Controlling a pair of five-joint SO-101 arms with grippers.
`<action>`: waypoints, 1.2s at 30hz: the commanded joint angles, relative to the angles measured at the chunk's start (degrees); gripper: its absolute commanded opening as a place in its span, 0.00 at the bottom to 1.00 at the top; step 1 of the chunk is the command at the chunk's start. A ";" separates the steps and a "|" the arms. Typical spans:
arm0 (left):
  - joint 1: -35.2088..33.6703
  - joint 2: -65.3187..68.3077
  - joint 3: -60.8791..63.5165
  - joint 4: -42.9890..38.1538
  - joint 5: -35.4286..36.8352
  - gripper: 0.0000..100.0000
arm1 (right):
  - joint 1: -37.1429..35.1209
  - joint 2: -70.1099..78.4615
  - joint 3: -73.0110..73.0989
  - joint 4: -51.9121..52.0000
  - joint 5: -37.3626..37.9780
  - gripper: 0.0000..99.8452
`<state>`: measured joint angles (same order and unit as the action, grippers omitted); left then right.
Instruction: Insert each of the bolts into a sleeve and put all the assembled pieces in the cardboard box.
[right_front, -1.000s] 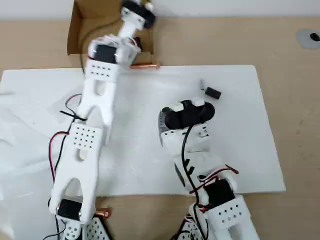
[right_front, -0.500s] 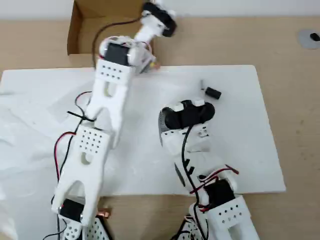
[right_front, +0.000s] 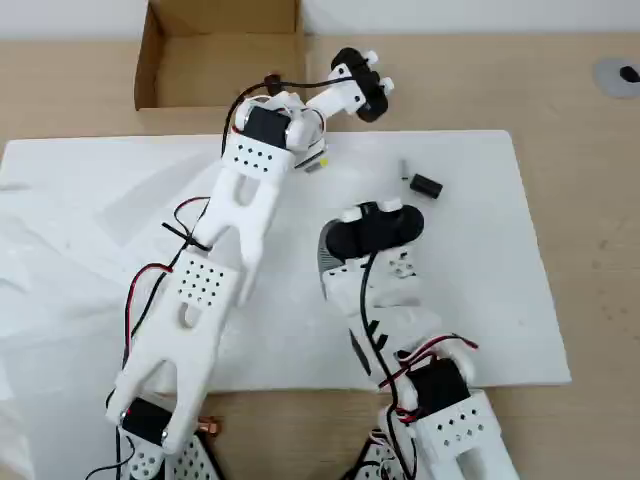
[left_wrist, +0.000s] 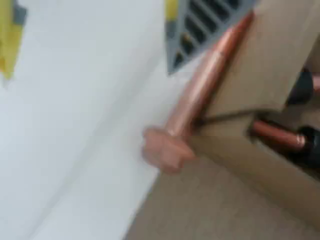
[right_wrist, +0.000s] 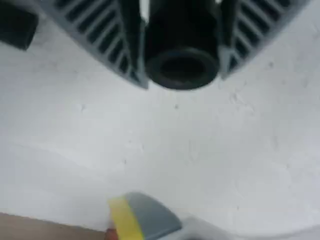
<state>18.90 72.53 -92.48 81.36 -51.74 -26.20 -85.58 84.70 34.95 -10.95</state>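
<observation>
A copper bolt (left_wrist: 200, 95) lies on the white mat against the outer wall of the cardboard box (left_wrist: 260, 65). My left gripper (left_wrist: 95, 45) is open just by it, one grey finger (left_wrist: 210, 25) over the bolt's shaft. In the high view that gripper (right_front: 312, 155) is at the near right corner of the box (right_front: 150, 60). Assembled copper and black pieces (left_wrist: 282, 137) lie inside the box. At the mat's middle, my right gripper (right_wrist: 182, 75) is shut on a black sleeve (right_wrist: 182, 55), bore facing out. Another black sleeve (right_front: 425, 185) lies loose on the mat.
The white mat (right_front: 480, 300) covers most of the wooden table. A copper piece (right_front: 207, 428) lies by the left arm's base. Crumpled plastic (right_front: 40, 270) spreads at the left. A grey disc (right_front: 615, 75) sits at the far right.
The left arm has swung right, from over the box to its near right corner, and now covers the bolt in the high view. The right arm has stayed put.
</observation>
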 joint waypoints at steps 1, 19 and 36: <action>0.09 0.22 -2.90 -2.73 -2.20 0.21 | 0.92 -0.92 -0.13 0.18 4.40 0.01; -5.63 0.92 -2.81 -5.27 -24.62 0.21 | 13.05 -0.48 3.30 0.18 19.16 0.01; -4.57 6.81 -1.67 -8.53 -28.48 0.21 | 13.14 -0.92 7.52 -0.26 36.57 0.01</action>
<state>12.92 78.95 -93.36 75.74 -80.04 -14.07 -85.58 92.18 35.12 22.90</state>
